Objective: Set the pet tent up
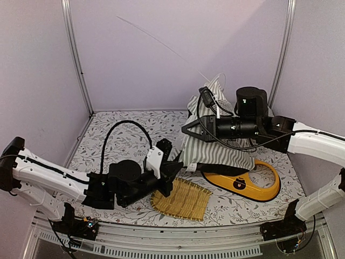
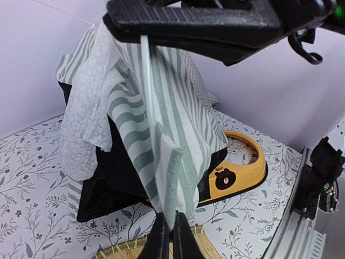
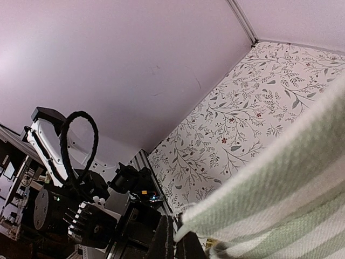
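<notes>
The pet tent point(image 1: 223, 154) is a slack heap of grey-green and white striped fabric at mid-right of the table, partly lifted. My right gripper point(image 1: 186, 129) is shut on its upper left edge and holds it up; in the right wrist view the fingers point(image 3: 166, 244) pinch the striped hem point(image 3: 280, 199). My left gripper point(image 1: 176, 169) is shut on a low corner of the fabric. In the left wrist view the left gripper point(image 2: 171, 237) clamps that hanging corner of the tent point(image 2: 161, 135). A thin white pole point(image 2: 145, 70) and a white lace curtain point(image 2: 86, 108) show there.
A yellow plastic frame with a bear logo point(image 1: 253, 186) lies under the tent's right side. A woven bamboo tray point(image 1: 180, 199) sits in front of the left gripper. The floral mat point(image 1: 129, 135) covers the table, with walls close on three sides.
</notes>
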